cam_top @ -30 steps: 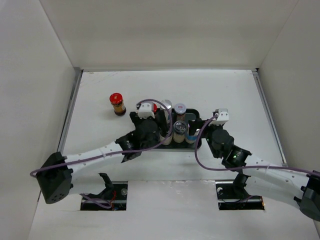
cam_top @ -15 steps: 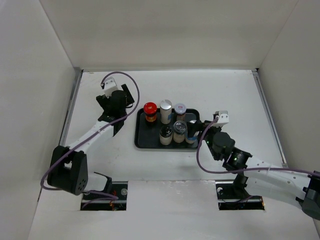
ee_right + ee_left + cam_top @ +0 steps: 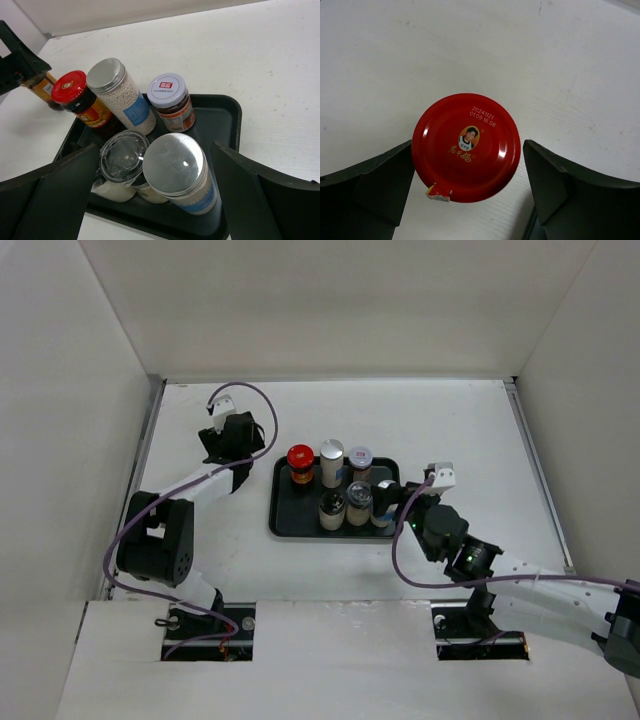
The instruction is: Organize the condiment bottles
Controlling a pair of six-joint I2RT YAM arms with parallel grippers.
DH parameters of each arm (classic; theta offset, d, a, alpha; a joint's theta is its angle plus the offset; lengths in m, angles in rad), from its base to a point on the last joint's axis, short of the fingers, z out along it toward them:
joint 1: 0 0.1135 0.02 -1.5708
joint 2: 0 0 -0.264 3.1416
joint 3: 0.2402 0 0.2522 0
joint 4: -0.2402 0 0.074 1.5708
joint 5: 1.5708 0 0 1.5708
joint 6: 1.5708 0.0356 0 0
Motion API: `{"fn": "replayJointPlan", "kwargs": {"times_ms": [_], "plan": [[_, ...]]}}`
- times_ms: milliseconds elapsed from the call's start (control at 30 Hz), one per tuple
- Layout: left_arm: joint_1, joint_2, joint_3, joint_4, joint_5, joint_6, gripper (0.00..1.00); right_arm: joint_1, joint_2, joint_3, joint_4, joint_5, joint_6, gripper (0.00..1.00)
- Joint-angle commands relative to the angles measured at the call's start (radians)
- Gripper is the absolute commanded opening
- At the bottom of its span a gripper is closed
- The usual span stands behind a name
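One red-capped jar stands alone on the white table at the far left. My left gripper hangs right above it and hides it in the top view. The gripper is open, with one jaw on each side of the cap. The black tray holds the second red-capped jar, a tall silver-lidded jar, a white-lidded jar, a clear-lidded jar and a silver-lidded, blue-labelled jar. My right gripper is open at the tray's near right corner and straddles the two front jars.
White walls close the table in at the left, back and right. The tray's raised rim runs under my right fingers. In the right wrist view my left gripper shows beyond the tray's left end.
My left arm left the tray, where the red-capped jar now stands free, and swung to the far left over the lone red-capped jar. My right gripper backed off slightly.
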Motion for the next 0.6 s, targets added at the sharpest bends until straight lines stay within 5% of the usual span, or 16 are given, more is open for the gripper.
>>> {"fn": "replayJointPlan", "kwargs": {"times_ms": [0, 233, 567], "plan": [[0.008, 0.020, 0.051, 0.050, 0.002, 0.005, 0.80, 0.010, 0.005, -0.002, 0.063, -0.011, 0.011, 1.00], [0.000, -0.012, 0.032, 0.070, -0.010, 0.008, 0.44, 0.010, 0.010, -0.009, 0.074, -0.014, 0.013, 1.00], [-0.132, -0.446, -0.148, 0.045, -0.103, 0.039, 0.37, 0.010, 0.024, -0.008, 0.082, -0.016, 0.010, 1.00]]}}
